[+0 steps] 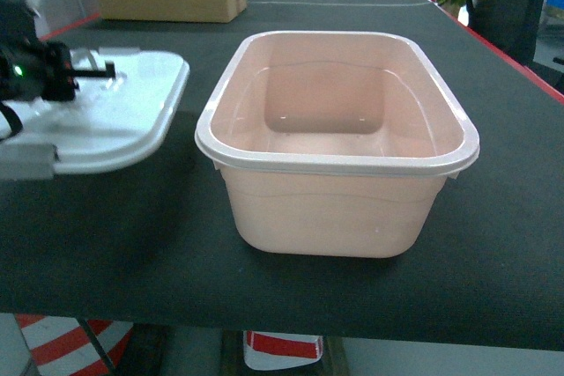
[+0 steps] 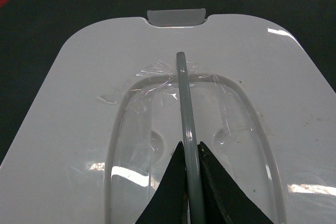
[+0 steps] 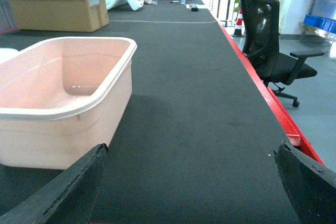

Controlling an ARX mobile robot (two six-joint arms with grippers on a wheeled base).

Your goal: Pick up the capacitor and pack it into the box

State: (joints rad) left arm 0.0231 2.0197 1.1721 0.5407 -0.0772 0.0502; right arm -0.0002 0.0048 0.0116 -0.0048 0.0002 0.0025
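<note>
Dark felt covers our long surface [image 1: 115, 244], where the pale pink box [image 1: 339, 143] stands open, the white lid [image 1: 132, 116] moving just beside it. Our left end effector [image 2: 192, 153] is clenched on the lid's grey handle [image 2: 184, 93]. Our right end effector [image 3: 191, 153] hangs spread wide, released, near the box. We see no capacitor.
</note>
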